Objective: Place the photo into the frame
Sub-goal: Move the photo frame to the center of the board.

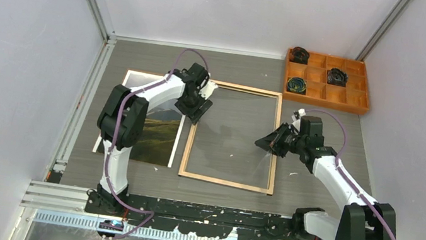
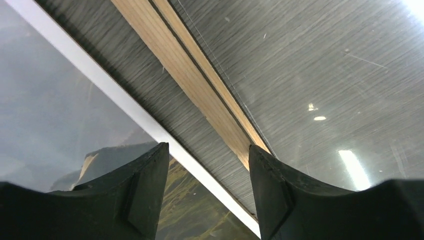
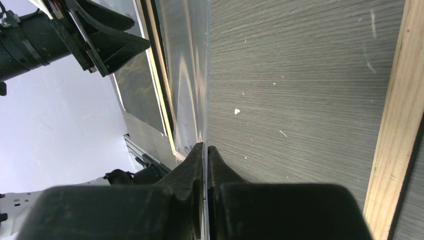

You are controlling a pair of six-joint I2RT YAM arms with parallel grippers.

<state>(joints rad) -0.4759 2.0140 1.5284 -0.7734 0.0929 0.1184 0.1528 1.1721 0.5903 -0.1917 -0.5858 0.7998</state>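
wood frame (image 1: pixel 223 181) back up, long axis near-to-far, right gripper (image 3: pixel 205 148) pinching pane (image 3: pixel 186 80)

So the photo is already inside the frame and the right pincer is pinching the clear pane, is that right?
No: the photo is not inside the frame; it lies on the table left of it, as the top view shows. The right pincer is indeed pinching the pane.

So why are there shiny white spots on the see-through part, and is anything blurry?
Left wrist view: those spots are probably lamps mirrored in the clear pane, next to the wood strip of the frame; the photo looks hazy so close up. Right wrist view: the right gripper pinches the pane edge-on, and streaky glare runs along it. Top view: evenly lit and sharp.
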